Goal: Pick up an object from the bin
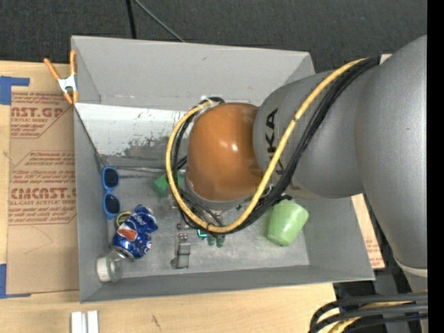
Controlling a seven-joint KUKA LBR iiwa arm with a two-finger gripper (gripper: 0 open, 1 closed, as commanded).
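Note:
My gripper pokes out from under the arm's orange cover, low over the middle of the bin floor near the front wall. A small grey metal piece sits just to its lower left; I cannot tell whether it belongs to the gripper or lies loose. A light green cylinder lies on its side just right of the gripper. A crushed blue drink can lies to the left. A small green thing shows at the cover's left edge, partly hidden.
A pair of blue round-framed glasses lies along the left wall. A silver cap-like piece sits in the front left corner. The arm and its cover hide the bin's middle and right.

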